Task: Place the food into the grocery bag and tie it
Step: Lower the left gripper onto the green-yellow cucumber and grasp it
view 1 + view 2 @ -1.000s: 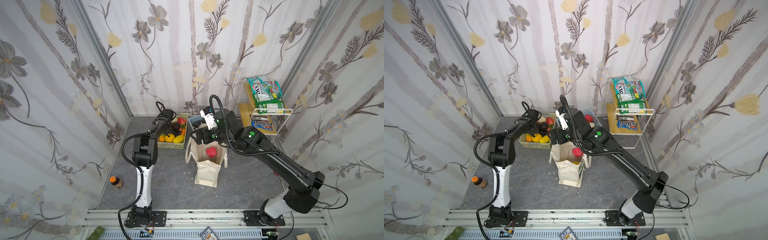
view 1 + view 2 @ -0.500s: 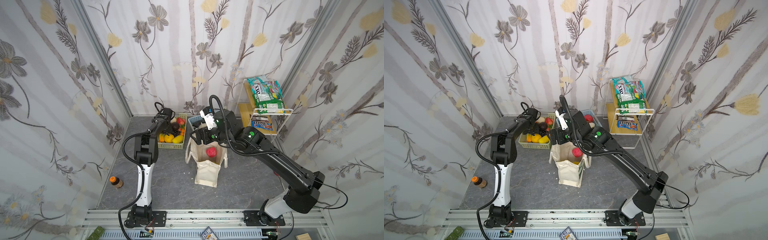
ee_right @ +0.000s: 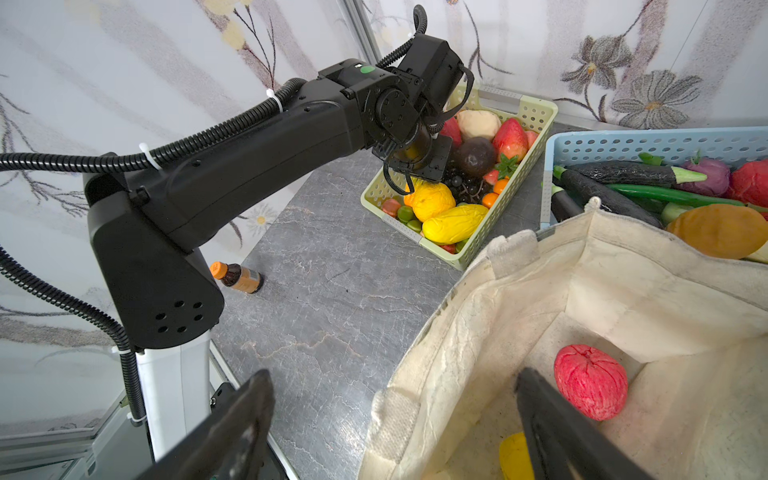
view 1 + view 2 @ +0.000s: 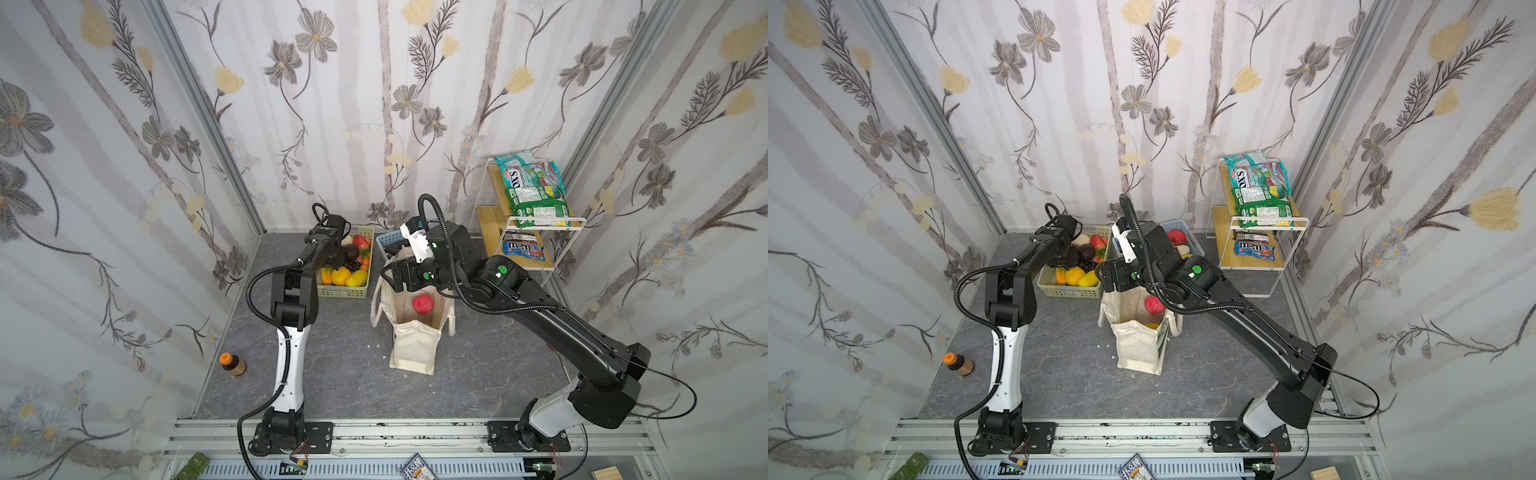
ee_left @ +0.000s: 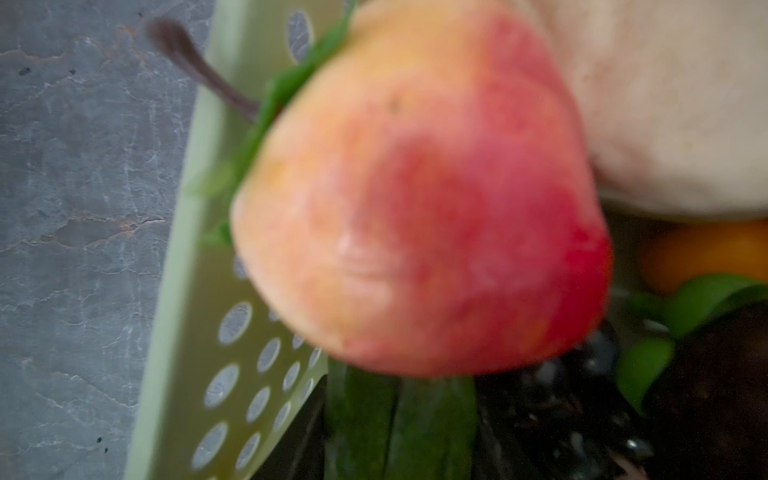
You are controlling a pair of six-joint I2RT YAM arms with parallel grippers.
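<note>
Cream grocery bag (image 4: 415,345), red toy fruit (image 4: 422,306), pale green basket (image 4: 343,292), blue basket (image 4: 387,240), grey veined tabletop (image 4: 340,365)

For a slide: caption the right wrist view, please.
Open right gripper over the rim of the grocery bag, red fruit inside; left arm reaches into the green basket.

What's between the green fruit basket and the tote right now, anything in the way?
Nothing in the way: only a narrow strip of bare grey tabletop separates the green fruit basket from the tote, clearest in the right wrist view.
</note>
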